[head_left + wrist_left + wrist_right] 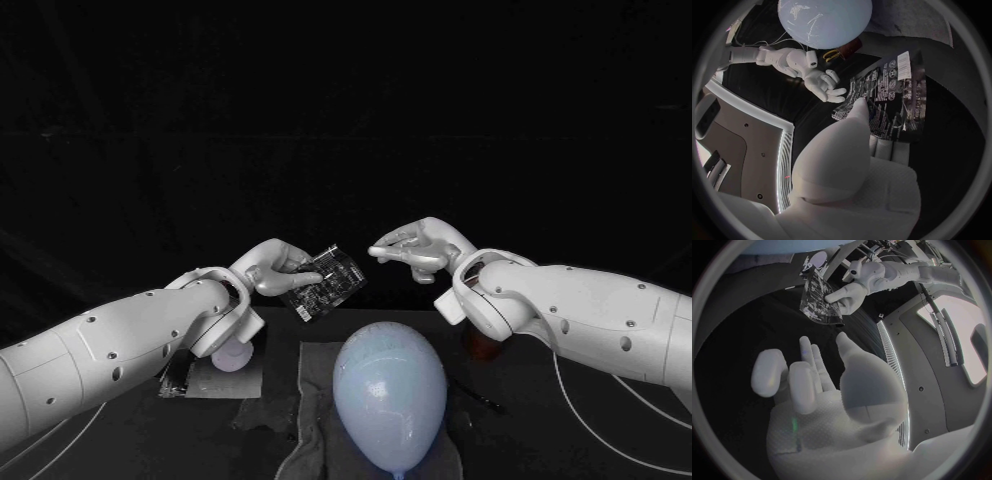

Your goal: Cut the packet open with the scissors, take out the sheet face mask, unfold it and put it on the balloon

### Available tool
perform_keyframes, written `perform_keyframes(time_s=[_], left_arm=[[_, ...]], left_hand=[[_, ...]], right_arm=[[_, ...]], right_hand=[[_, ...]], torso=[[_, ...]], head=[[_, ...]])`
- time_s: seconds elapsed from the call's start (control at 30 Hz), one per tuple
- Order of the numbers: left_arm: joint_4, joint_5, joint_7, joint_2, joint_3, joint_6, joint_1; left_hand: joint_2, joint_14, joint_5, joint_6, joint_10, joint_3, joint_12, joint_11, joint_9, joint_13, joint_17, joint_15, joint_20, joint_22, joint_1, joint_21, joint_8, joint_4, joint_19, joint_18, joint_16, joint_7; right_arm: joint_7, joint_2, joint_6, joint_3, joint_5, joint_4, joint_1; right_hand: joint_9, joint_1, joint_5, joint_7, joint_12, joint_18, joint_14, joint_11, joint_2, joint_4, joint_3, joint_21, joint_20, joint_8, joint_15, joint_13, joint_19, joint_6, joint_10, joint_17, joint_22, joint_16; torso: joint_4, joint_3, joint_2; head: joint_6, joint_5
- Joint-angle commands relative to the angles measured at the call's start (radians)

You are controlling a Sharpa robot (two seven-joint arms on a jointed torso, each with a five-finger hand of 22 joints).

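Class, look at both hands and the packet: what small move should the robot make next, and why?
Probably the right hand should close the gap and pinch the free edge of the packet. The left hand holds it up in the air, while the right hand is empty and open beside it. Whether the packet is already cut cannot be told.

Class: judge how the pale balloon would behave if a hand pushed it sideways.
The balloon looks inflated and egg-shaped, so it is probably very light and would roll or skid at a slight push. The cloth under it may slow it a little.
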State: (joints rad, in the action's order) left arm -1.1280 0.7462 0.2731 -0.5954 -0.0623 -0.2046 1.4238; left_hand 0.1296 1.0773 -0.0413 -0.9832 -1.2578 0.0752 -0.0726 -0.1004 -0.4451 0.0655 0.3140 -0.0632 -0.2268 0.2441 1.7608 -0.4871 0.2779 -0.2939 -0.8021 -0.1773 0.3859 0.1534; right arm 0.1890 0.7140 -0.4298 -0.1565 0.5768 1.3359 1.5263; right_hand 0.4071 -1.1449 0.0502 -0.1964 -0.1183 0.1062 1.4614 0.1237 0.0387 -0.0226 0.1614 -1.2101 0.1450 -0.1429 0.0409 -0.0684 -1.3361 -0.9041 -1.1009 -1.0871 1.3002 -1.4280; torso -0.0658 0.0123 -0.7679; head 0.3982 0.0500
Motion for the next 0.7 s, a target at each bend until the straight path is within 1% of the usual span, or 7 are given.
perform_keyframes(time_s=[0.03,0.13,0.33,0.5,0.6,0.63,0.7], left_arm=[[-0.006,-0.023,0.014,-0.003,0.001,0.021,0.000],[-0.007,-0.029,0.017,-0.006,0.001,0.020,0.000],[-0.007,-0.052,0.026,-0.011,0.001,0.006,0.000],[-0.002,-0.082,0.034,-0.015,0.001,-0.010,-0.002],[0.005,-0.104,0.040,-0.017,0.002,-0.019,-0.007],[0.008,-0.111,0.042,-0.017,0.002,-0.022,-0.009],[0.014,-0.124,0.047,-0.017,0.002,-0.026,-0.015]], left_hand=[[0.002,-0.003,-0.007,0.005,0.004,0.007,0.004,-0.002,-0.002,-0.001,0.001,-0.006,0.001,0.000,-0.007,-0.002,-0.001,0.001,0.006,0.008,-0.005,0.000],[0.004,-0.004,-0.007,0.007,0.006,0.016,0.007,-0.003,0.000,-0.001,0.003,-0.007,-0.001,0.000,-0.013,-0.001,-0.004,0.001,0.007,0.007,-0.009,0.001],[0.005,-0.005,-0.007,0.008,0.007,0.021,0.007,-0.004,0.000,-0.001,0.004,-0.008,-0.001,0.000,-0.017,-0.001,-0.005,0.001,0.007,0.006,-0.011,0.002],[0.004,-0.004,-0.007,0.008,0.006,0.024,0.007,-0.003,0.001,0.000,0.005,-0.007,-0.002,0.000,-0.017,-0.002,-0.005,0.002,0.007,0.005,-0.011,0.001],[0.003,-0.003,-0.007,0.007,0.005,0.027,0.007,-0.003,0.001,0.000,0.005,-0.007,-0.002,0.000,-0.017,-0.002,-0.005,0.002,0.007,0.005,-0.012,0.001],[0.001,-0.002,-0.007,0.007,0.005,0.031,0.007,-0.002,0.001,0.000,0.006,-0.007,-0.002,0.001,-0.017,-0.002,-0.005,0.003,0.006,0.004,-0.013,0.000],[0.000,-0.002,-0.007,0.006,0.004,0.034,0.007,-0.002,0.001,0.000,0.007,-0.006,-0.002,0.001,-0.017,-0.003,-0.005,0.003,0.006,0.003,-0.013,0.000]], right_arm=[[0.050,-0.002,-0.024,0.000,-0.046,-0.007,0.001],[0.048,-0.006,-0.029,0.000,-0.049,-0.015,0.001],[0.047,-0.012,-0.033,0.000,-0.052,-0.027,0.001],[0.064,-0.007,-0.044,-0.001,-0.059,-0.025,-0.002],[0.085,-0.003,-0.049,-0.002,-0.076,-0.024,-0.008],[0.092,-0.002,-0.050,-0.002,-0.081,-0.026,-0.010],[0.105,-0.001,-0.050,-0.003,-0.090,-0.028,-0.017]], right_hand=[[-0.002,-0.011,-0.002,0.002,-0.004,-0.017,0.013,-0.001,-0.016,-0.013,-0.001,-0.008,-0.001,-0.001,-0.001,0.002,-0.009,-0.008,-0.007,-0.005,0.005,-0.005],[-0.005,-0.033,-0.002,0.005,-0.005,-0.020,0.017,-0.004,-0.036,-0.028,0.000,-0.023,-0.004,0.001,-0.003,0.001,-0.019,-0.017,-0.015,-0.018,0.017,-0.011],[-0.009,-0.055,-0.002,0.008,-0.006,-0.022,0.020,-0.007,-0.042,-0.036,0.000,-0.032,-0.006,0.003,-0.005,0.002,-0.025,-0.024,-0.022,-0.027,0.025,-0.015],[-0.011,-0.067,-0.002,0.009,-0.006,-0.022,0.019,-0.008,-0.043,-0.039,0.000,-0.032,-0.007,0.005,-0.006,0.002,-0.025,-0.028,-0.025,-0.024,0.025,-0.014],[-0.012,-0.073,-0.002,0.010,-0.006,-0.021,0.017,-0.008,-0.044,-0.040,0.001,-0.028,-0.007,0.006,-0.007,0.002,-0.023,-0.029,-0.026,-0.016,0.023,-0.012],[-0.013,-0.077,-0.002,0.010,-0.005,-0.020,0.016,-0.008,-0.044,-0.040,0.001,-0.024,-0.007,0.007,-0.007,0.002,-0.020,-0.029,-0.026,-0.010,0.020,-0.010],[-0.014,-0.081,-0.002,0.010,-0.005,-0.020,0.015,-0.008,-0.045,-0.041,0.002,-0.023,-0.007,0.008,-0.007,0.002,-0.019,-0.029,-0.026,-0.008,0.020,-0.009]], torso=[[-0.0006,0.0003,-0.001],[-0.0001,0.0009,-0.001],[-0.0019,0.0010,0.000],[-0.0015,0.0015,0.002],[-0.0015,0.0006,0.005],[-0.0014,0.0001,0.005],[-0.0012,0.0004,0.010]], head=[[0.000,0.001],[-0.002,0.003],[-0.005,0.005],[-0.051,0.009],[-0.071,0.014],[-0.086,0.015],[-0.096,0.015]])
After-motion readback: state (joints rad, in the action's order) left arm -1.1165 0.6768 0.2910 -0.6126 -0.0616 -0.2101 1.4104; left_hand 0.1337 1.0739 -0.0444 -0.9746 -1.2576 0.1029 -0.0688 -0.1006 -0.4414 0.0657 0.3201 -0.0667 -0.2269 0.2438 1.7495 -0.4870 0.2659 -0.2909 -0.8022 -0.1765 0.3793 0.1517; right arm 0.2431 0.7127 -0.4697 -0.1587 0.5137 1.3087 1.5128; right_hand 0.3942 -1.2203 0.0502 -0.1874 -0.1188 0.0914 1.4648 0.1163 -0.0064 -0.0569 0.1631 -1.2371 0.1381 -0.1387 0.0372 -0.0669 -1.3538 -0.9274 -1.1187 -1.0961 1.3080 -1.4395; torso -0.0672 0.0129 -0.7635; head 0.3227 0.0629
